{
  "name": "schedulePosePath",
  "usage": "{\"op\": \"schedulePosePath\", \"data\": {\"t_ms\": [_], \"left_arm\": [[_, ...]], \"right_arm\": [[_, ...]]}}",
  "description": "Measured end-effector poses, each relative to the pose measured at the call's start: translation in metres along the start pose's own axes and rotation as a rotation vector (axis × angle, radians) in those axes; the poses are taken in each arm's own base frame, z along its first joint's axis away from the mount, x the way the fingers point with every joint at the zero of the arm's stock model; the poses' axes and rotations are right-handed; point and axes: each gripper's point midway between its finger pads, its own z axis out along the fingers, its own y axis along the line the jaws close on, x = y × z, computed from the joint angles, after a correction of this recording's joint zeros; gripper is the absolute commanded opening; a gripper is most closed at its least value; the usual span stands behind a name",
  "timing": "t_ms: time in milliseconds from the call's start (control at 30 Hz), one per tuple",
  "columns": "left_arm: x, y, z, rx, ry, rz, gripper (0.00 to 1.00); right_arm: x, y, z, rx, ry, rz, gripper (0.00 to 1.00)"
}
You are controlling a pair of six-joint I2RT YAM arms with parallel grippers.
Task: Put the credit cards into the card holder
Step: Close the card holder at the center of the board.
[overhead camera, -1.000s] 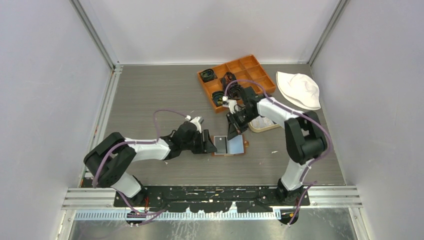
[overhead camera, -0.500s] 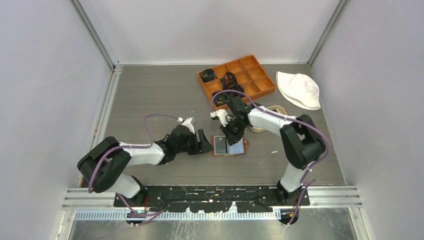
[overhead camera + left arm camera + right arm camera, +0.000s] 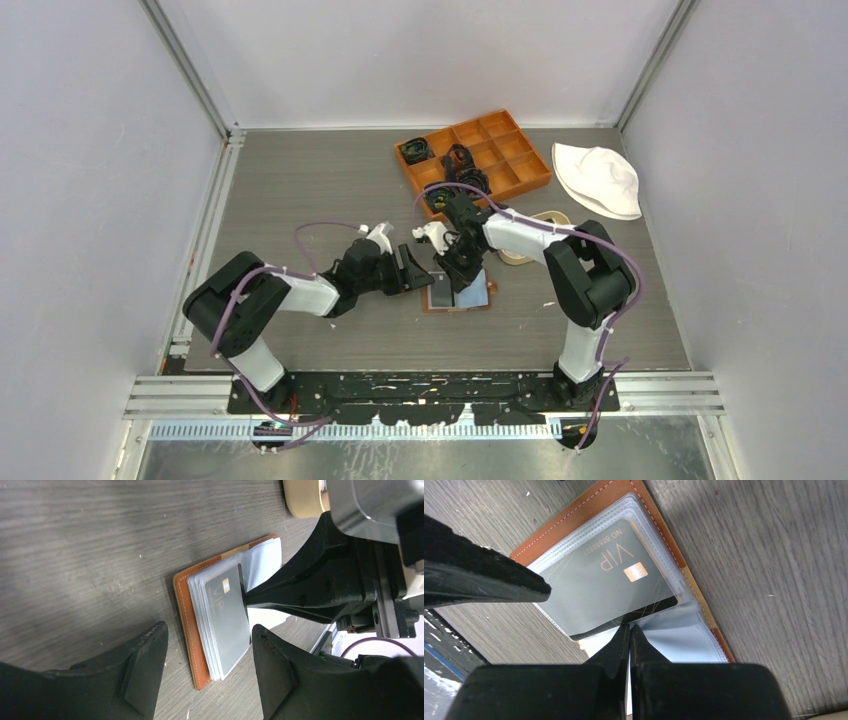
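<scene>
The brown card holder lies open on the table, its clear sleeves up. It also shows in the left wrist view and in the right wrist view. A black VIP credit card sits partly inside the top sleeve on the left half, also seen in the left wrist view. My right gripper is shut, its tips touching the card's exposed edge; from above it hangs over the holder. My left gripper is open and empty at the holder's left edge, seen from above.
An orange compartment box with dark items stands behind the holder. A white hat lies at the back right. A beige oval tray sits just right of the right arm's wrist.
My right gripper moved down over the holder, and the black card now lies in the left sleeve. My left gripper drew back, then returned to the holder's left edge.
</scene>
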Motion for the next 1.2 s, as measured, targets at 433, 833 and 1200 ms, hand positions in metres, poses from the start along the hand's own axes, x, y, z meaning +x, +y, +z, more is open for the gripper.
{"op": "schedulePosePath", "data": {"t_ms": [433, 833, 1200], "left_arm": [[-0.012, -0.004, 0.023, 0.162, 0.001, 0.022, 0.53], [0.009, -0.002, 0.015, 0.315, 0.052, -0.096, 0.34], [0.031, -0.008, 0.012, 0.297, 0.105, -0.179, 0.2]], "right_arm": [[0.001, 0.002, 0.0, -0.085, -0.008, 0.087, 0.03], [0.0, 0.004, 0.0, -0.123, -0.015, 0.115, 0.03], [-0.002, 0.006, -0.001, -0.149, -0.027, 0.124, 0.04]]}}
